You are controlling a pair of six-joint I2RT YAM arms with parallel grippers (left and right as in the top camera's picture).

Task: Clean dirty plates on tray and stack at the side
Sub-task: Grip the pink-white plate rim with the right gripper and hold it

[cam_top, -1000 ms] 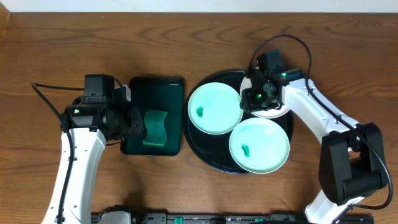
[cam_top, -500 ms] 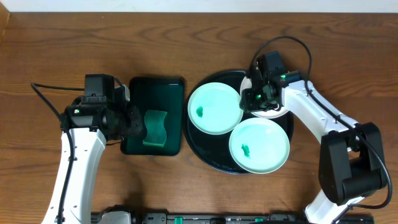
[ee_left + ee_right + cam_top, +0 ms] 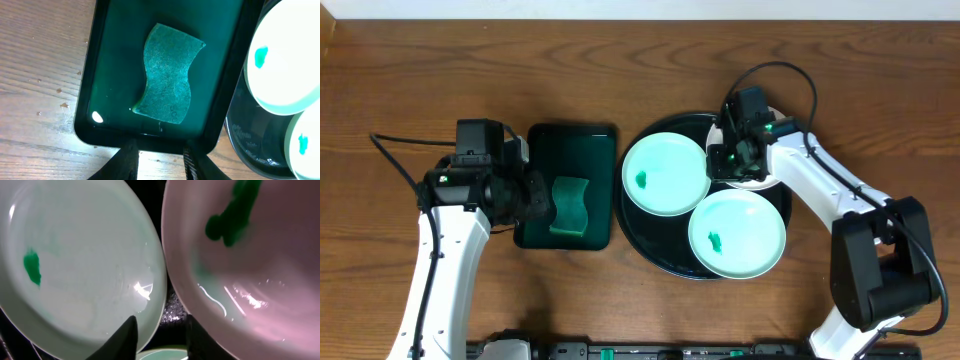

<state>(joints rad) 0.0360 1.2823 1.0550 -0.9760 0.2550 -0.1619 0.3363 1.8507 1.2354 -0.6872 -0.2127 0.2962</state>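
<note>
Three plates lie on the round black tray. One mint plate lies at the left with a green smear, a second mint plate at the front, also smeared. The white plate lies at the back right, partly under my right arm, with a dark green smear. My right gripper hovers low over the gap between the left mint plate and the white plate, partly open, with plate rims and black tray between its fingers. My left gripper is only partly open, above the near rim of the green tray.
A green sponge lies in the small dark green rectangular tray, which stands just left of the black tray. Bare wooden table surrounds both trays. A cable loops above my right arm.
My right gripper has narrowed its jaws a little and come down slightly over the plates. My left arm has stayed still.
</note>
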